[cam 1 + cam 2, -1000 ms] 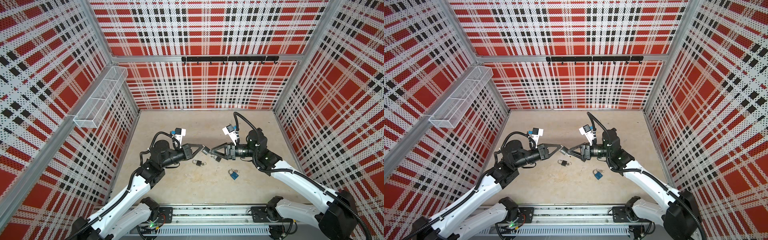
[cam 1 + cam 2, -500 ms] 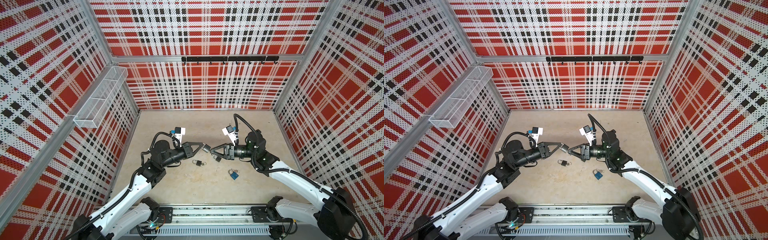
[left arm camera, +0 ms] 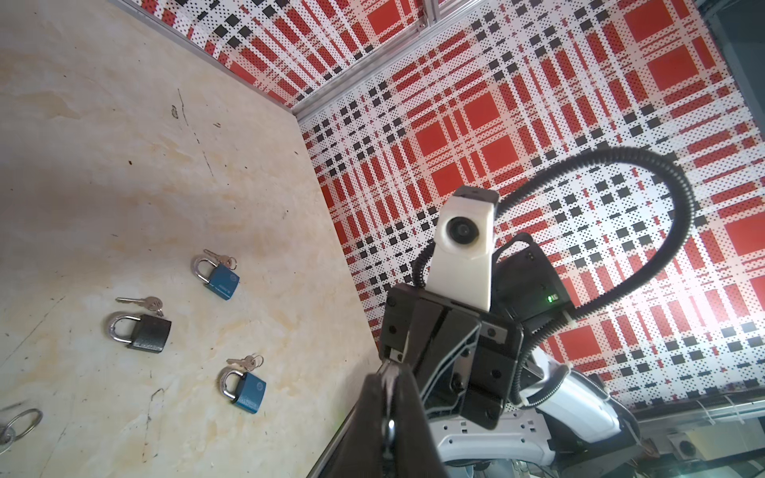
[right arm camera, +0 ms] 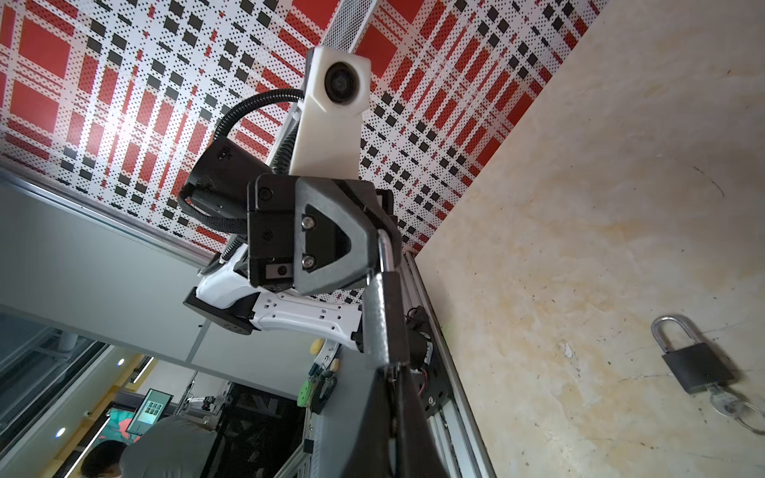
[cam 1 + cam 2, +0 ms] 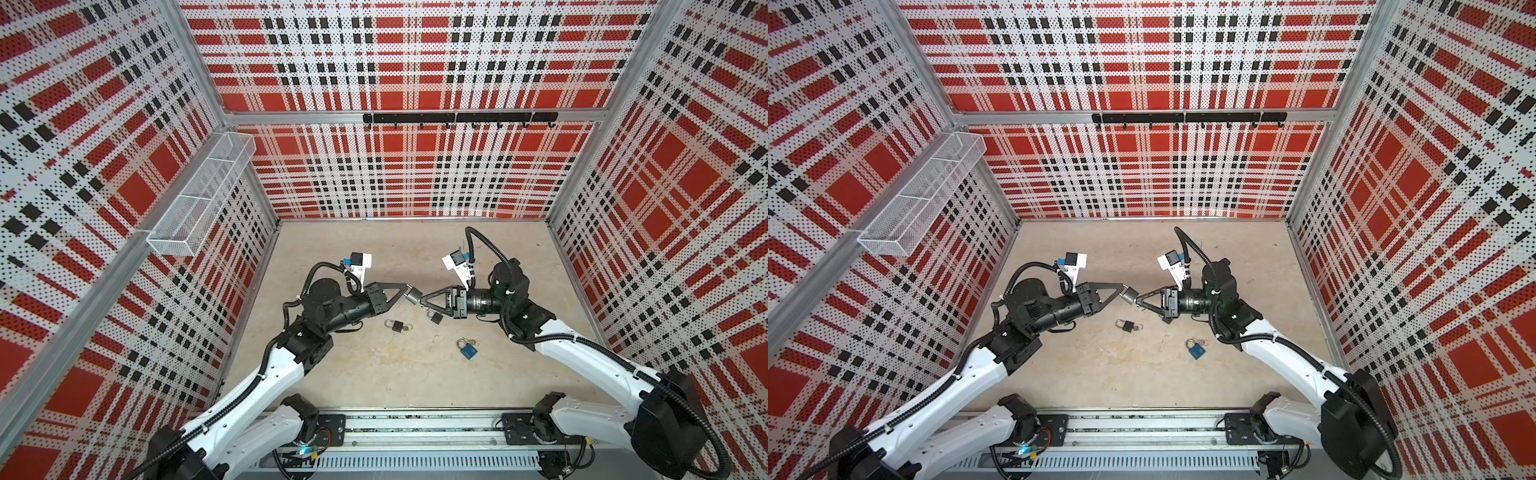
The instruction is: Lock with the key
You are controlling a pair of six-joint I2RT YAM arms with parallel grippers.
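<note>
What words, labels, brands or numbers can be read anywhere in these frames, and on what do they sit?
No text can be read with certainty.
Blue padlock: faint stamped line on the body, too small to read.
Second blue padlock: round emblem on the body, blurred.
Monitor outside the cell: screen content too small to read.
White camera mount: small dark marks, unreadable.

You see your right gripper [image 4: 392, 368] pinched tight at the lower end of the grey padlock [image 4: 378, 314]; what it pinches is hidden. At twelve o'clock from that body, the left gripper [image 4: 378, 248] clamps the shackle [image 4: 385, 254]. At four o'clock, a black padlock [image 4: 697, 368] lies on the table [image 4: 579, 207], key [image 4: 720, 399] inserted
</note>
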